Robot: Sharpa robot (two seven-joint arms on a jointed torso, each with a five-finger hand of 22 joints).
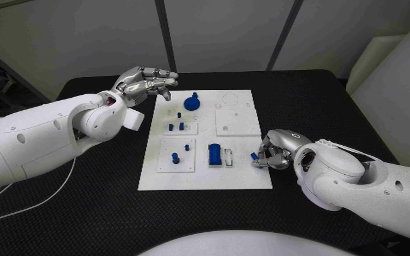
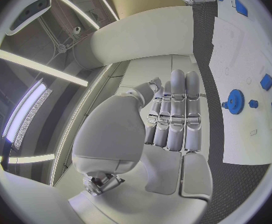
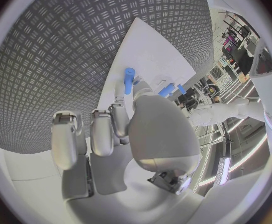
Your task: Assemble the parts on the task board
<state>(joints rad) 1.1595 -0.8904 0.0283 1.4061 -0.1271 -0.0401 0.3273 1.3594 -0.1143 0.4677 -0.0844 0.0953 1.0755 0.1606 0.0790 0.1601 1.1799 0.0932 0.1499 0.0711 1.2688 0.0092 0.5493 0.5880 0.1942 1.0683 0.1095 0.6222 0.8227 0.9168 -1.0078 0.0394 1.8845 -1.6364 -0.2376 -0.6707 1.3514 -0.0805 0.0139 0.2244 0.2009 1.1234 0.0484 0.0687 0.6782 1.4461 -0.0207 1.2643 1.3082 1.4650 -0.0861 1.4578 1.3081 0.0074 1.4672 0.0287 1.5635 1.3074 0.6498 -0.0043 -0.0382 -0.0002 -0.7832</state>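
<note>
A black table (image 1: pixel 102 185) with a bumpy mat sits in front of grey wall panels. The white task board (image 1: pixel 205 179) lies in the middle of it.

On the left side, the left hand (image 1: pixel 143 83) hangs in the air just off the board's far left corner. Its fingers are loosely bent and it holds nothing. The left wrist view shows its fingers (image 2: pixel 176 109) side by side, with nothing between them.

Next, on the board, a blue gear (image 1: pixel 192 102) sits near the far edge. A few small blue pegs (image 1: pixel 175 127) stand below it, and 2 more pegs (image 1: pixel 177 156) stand in the near left plate. A blue block (image 1: pixel 214 154) lies in the middle of the near part, with a small white piece (image 1: pixel 229 155) beside it.

On the right, the right hand (image 1: pixel 272 154) hovers at the board's near right edge. It pinches a small blue part (image 1: pixel 255 159) in its fingertips; the right wrist view shows that part (image 3: pixel 129 79) sticking out past the fingers.

I think the job is only partly done. The far right plate (image 1: pixel 237 122) looks bare, and the held part is not set in yet.
</note>
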